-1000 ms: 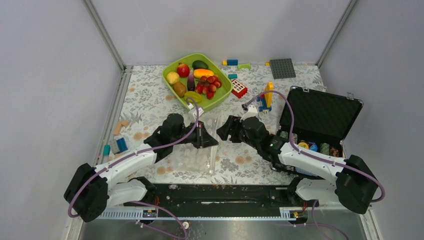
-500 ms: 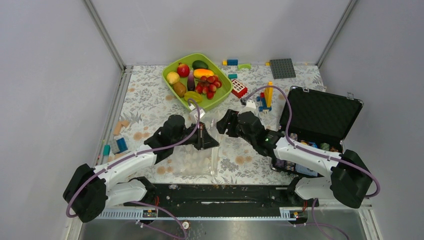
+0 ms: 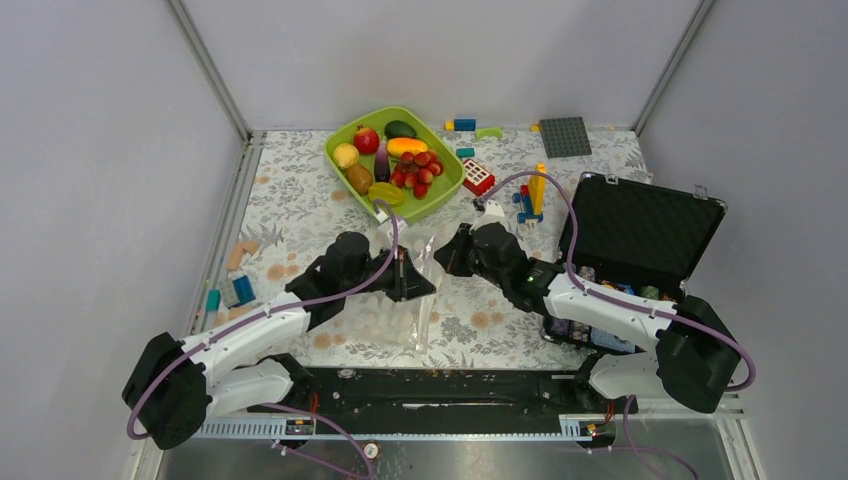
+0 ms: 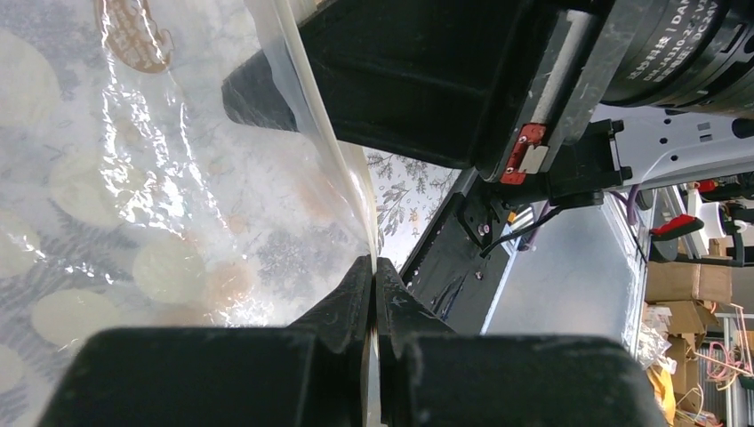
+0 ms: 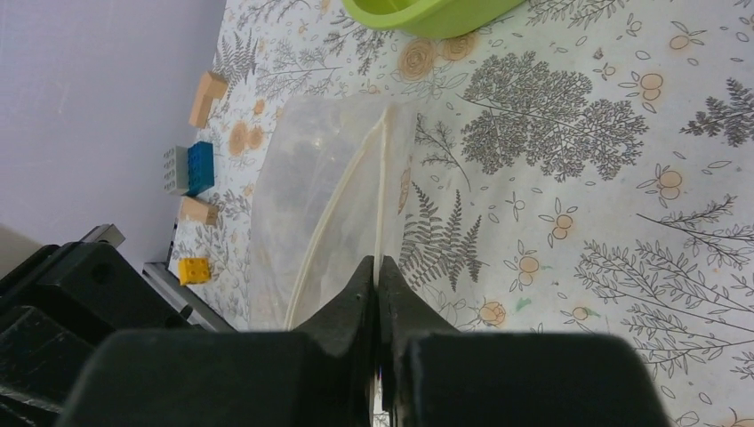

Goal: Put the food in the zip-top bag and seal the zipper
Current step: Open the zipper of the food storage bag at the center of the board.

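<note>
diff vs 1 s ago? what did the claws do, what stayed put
The right claw moved left to the zip-top bag and closed on its mouth edge; a second ago it was open and short of the bag. Unchanged: the left claw stays shut on the bag's other lip, and the food still lies in the green tray.

The zip-top bag is glossy, crinkled clear plastic; the printed table cover looks matt.
</note>
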`<action>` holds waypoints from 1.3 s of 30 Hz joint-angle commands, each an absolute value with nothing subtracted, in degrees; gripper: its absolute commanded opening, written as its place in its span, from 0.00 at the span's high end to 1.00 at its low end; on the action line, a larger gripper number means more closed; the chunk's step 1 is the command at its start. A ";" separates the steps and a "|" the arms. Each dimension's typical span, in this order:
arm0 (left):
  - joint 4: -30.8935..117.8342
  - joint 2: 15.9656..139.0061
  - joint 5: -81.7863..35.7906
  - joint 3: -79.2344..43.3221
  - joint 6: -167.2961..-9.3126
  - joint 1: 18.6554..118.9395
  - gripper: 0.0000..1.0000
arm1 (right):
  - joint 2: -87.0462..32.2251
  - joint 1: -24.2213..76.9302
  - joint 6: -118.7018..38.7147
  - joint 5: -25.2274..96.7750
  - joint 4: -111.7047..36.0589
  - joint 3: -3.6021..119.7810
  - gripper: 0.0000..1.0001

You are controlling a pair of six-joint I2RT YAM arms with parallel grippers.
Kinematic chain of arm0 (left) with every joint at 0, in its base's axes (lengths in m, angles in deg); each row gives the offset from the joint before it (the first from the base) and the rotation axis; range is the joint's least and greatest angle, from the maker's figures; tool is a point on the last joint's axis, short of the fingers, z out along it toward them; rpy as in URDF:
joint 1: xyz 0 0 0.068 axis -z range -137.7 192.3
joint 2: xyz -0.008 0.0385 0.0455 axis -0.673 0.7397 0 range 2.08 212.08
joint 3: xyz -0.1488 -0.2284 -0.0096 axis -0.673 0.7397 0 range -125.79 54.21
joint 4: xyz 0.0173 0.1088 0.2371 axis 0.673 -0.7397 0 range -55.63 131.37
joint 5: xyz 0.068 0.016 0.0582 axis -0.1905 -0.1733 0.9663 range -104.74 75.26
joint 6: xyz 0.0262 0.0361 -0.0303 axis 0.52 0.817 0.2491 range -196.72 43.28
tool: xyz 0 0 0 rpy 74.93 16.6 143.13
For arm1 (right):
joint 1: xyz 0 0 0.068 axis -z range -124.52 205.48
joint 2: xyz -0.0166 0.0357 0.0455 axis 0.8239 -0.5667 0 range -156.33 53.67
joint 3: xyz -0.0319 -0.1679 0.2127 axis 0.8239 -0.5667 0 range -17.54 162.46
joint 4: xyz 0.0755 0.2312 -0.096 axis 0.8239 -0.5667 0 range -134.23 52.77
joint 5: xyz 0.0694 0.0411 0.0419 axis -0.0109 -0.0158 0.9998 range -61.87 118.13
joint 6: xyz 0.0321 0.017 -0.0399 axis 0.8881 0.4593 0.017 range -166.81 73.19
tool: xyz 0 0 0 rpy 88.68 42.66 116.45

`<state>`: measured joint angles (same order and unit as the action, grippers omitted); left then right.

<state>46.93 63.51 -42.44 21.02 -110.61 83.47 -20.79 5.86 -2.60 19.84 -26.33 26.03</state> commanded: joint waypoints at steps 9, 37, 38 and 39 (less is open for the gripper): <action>35.09 59.56 -25.53 14.43 -110.24 84.16 0.30 | -19.08 4.53 -6.97 23.06 -26.93 27.68 1.00; 15.95 71.91 8.89 0.15 -115.64 103.07 0.35 | -15.62 -0.17 -0.38 13.72 -34.37 28.66 1.00; 15.51 72.02 9.36 -0.04 -115.88 103.23 0.37 | -15.48 -0.15 -0.33 13.11 -34.72 28.57 1.00; 14.92 72.14 10.01 -0.28 -116.15 103.53 0.38 | -15.28 -0.15 -0.32 12.82 -35.07 28.50 1.00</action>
